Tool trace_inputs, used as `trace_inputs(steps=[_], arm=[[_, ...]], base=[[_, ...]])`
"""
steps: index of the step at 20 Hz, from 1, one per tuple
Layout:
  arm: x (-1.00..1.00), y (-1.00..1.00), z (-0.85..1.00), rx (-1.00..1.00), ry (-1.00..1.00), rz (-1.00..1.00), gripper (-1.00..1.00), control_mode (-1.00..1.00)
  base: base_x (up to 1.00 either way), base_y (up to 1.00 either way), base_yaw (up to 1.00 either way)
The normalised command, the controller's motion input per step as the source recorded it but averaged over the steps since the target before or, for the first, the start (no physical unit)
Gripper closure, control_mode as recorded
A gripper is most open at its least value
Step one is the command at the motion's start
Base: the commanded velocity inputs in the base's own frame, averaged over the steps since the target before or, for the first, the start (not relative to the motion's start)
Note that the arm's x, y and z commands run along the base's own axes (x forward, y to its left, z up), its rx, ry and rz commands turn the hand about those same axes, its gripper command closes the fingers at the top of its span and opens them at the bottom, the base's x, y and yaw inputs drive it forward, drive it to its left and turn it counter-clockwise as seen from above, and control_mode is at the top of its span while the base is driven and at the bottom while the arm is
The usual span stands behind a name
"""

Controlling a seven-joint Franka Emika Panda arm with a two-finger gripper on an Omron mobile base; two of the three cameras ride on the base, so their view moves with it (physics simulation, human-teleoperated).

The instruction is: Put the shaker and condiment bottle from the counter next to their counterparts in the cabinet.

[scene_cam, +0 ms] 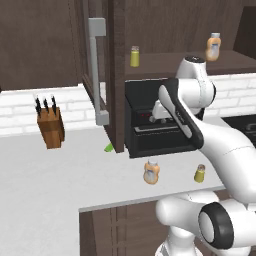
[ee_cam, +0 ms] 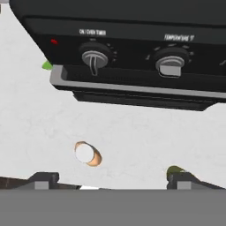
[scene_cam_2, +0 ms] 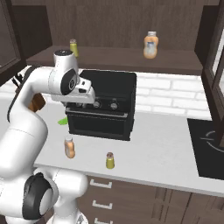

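Two counter items wait below the wide-open, empty gripper (ee_cam: 110, 178); a careless descent could topple the condiment bottle (ee_cam: 87, 153) or shaker (scene_cam_2: 110, 160).

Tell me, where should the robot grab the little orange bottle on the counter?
Probably around its round body, coming straight down from above. The bottle stands upright on the counter with its cap up, apart from the shaker, so there's room on both sides for the open gripper.
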Motion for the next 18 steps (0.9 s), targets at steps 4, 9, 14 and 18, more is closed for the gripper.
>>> trace_inputs(steps=[4, 9, 14, 18], arm=[[-0.05, -0.94, -0.10, 0.03, -0.05, -0.03, -1.00, -1.00], [-0.07, -1.00, -0.25, 0.02, -0.17, 0.19, -1.00, -1.00], [-0.20, -0.88, -0.37, 0.05, -0.43, 0.73, -1.00, -1.00], [-0.12, -0.81, -0.27, 0.00, -0.36, 0.76, -1.00, -1.00]], base=[[0.00, 0.00, 0.00], [0.00, 0.00, 0.00], [0.00, 0.00, 0.00], [0.00, 0.00, 0.00]])
